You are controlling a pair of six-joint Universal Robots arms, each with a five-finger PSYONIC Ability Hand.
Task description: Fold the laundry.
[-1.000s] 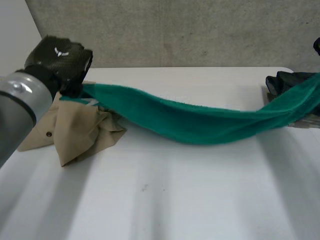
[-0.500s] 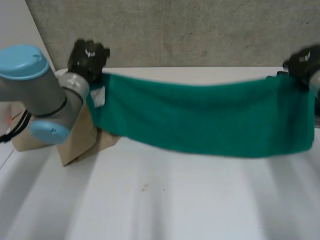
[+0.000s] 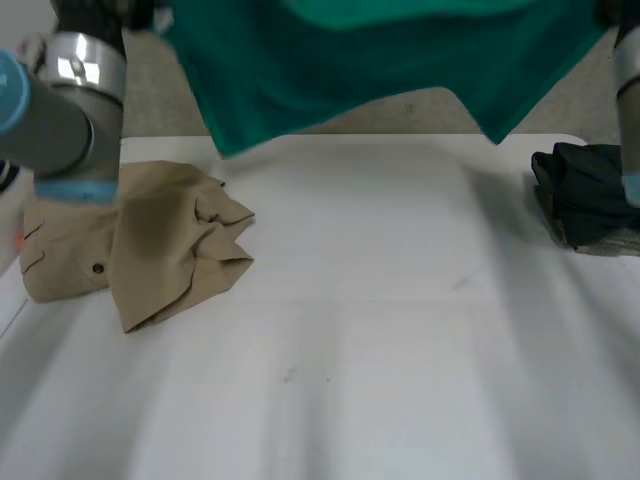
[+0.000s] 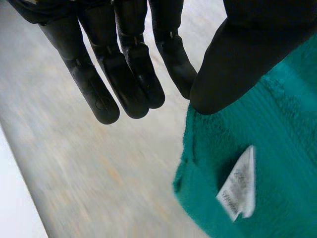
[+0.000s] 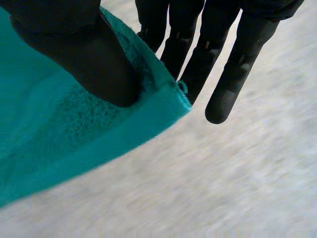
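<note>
Pinching green towel (image 3: 380,60) corners, L hand (image 4: 247,59), R hand (image 5: 79,54)

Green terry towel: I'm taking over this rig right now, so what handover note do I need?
The left hand pinches one top corner of the green terry towel, by its white label; the right hand pinches the other. It hangs spread above the white table. A crumpled tan garment lies at the table's left, a dark garment at its right edge. Left: lay and fold the towel, then the tan garment.
</note>
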